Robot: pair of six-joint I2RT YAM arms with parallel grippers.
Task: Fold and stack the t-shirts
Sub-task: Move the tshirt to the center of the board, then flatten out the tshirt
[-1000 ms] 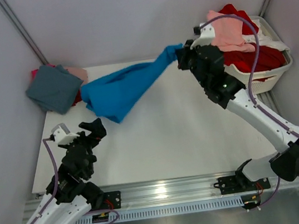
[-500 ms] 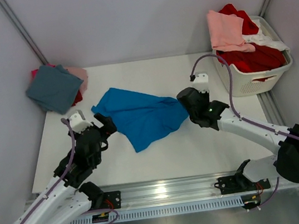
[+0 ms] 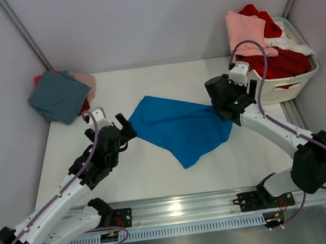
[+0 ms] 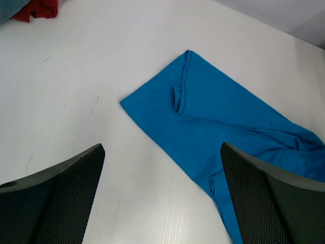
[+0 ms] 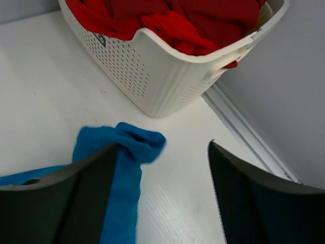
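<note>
**Blue t-shirt** [image 3: 179,129]: one, unfolded and rumpled. It lies flat on the white table [image 3: 158,172] at its middle, between the two grippers. Its right end is bunched into a roll near the basket.

**Left gripper** [image 3: 125,126]: jaws spread wide, holding nothing, just left of the shirt's left corner.

**Right gripper** [image 5: 162,144]: jaws apart, nothing clamped. The bunched shirt end lies beside one finger [image 5: 61,203]; possibly touching, but the view is unclear.

**Folded pile, far left corner:** teal t-shirt [image 3: 58,96] on top, with pink cloth [image 3: 86,79] and red cloth [image 3: 84,107] showing beneath.

**Laundry basket** [image 3: 292,85]: white, perforated, at the far right. It holds red t-shirts [image 3: 277,63], with a pale pink t-shirt [image 3: 245,33] draped on the heap and a white garment [image 3: 296,45] at the right rim.
</note>
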